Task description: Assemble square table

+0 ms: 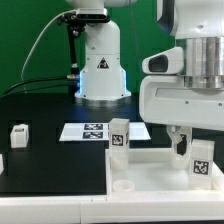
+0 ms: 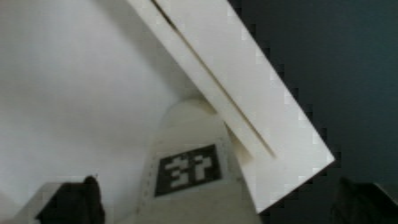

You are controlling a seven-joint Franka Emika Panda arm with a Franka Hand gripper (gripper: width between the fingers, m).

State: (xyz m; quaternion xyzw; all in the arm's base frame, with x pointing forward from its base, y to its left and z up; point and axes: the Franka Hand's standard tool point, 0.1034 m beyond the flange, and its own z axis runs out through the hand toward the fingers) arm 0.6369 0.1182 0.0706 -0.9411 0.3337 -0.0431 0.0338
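Jaws stand open: in the wrist view you can see one dark finger [image 2: 71,203] with a clear gap between it and the tagged leg [image 2: 185,165]. The opposite finger is not clearly visible against the dark background, so you cannot confirm contact on that side. Nothing is held.

Locate the square panel [image 1: 150,172] on the black tabletop [image 1: 50,170], in the near part of the exterior view and toward its right. It lies flat with its raised rim up, and one round corner socket [image 1: 122,184] shows at its near corner on the exterior view's left. In the wrist view, the panel rim [image 2: 240,95] runs diagonally across the frame, with the tagged leg just beside it.

Check three of the legs in the exterior view:
- The tagged leg [image 1: 200,161] stands upright at the panel's right side, just beside the dark finger [image 1: 180,147] under the arm [image 1: 185,90].
- A second leg [image 1: 119,135] stands upright at the panel's far left corner. It rests on the panel.
- A third leg [image 1: 20,134] lies alone on the tabletop, well apart, at the exterior view's left.

Note the marker board [image 1: 88,130] lying flat between the second and third legs, in front of the robot base [image 1: 101,70].
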